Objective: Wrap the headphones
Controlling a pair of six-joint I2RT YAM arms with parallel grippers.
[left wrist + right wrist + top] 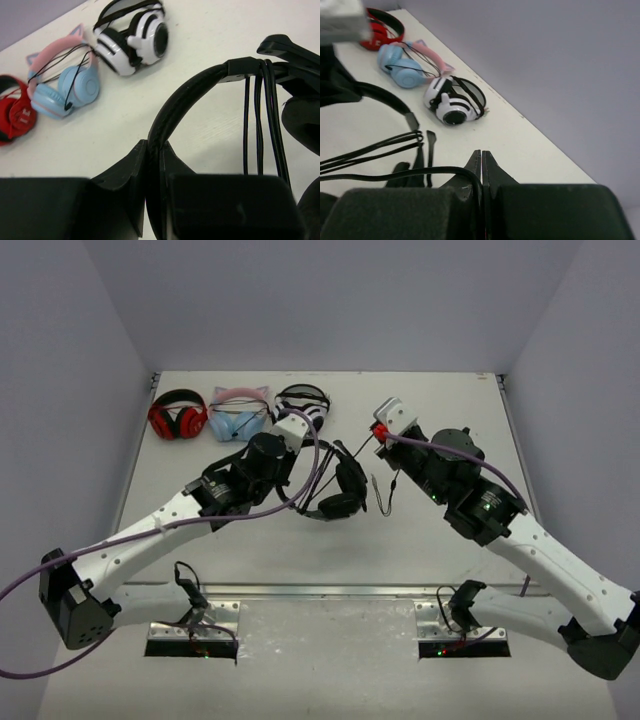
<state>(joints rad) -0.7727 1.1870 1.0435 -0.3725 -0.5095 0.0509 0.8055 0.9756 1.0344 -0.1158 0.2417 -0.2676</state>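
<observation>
The all-black headphones [340, 485] hang well above the table's middle, held between both arms. My left gripper [315, 445] is shut on the headband [185, 95], which arcs up out of the jaws [155, 150] in the left wrist view. Several turns of the thin black cable [260, 110] lie over the headband near one ear cup [302, 120]. My right gripper [373, 436] is shut on the cable [420, 172], which runs left from its jaws [481, 160] toward the headset. A loose stretch of cable [385, 490] dangles to the table.
Along the back edge lie red-and-black headphones [178, 416], pink-and-blue cat-ear headphones [238, 415] and black-and-white headphones [303, 400]. Grey walls enclose the table on three sides. A purple cable [300, 490] from the left arm loops near the headset.
</observation>
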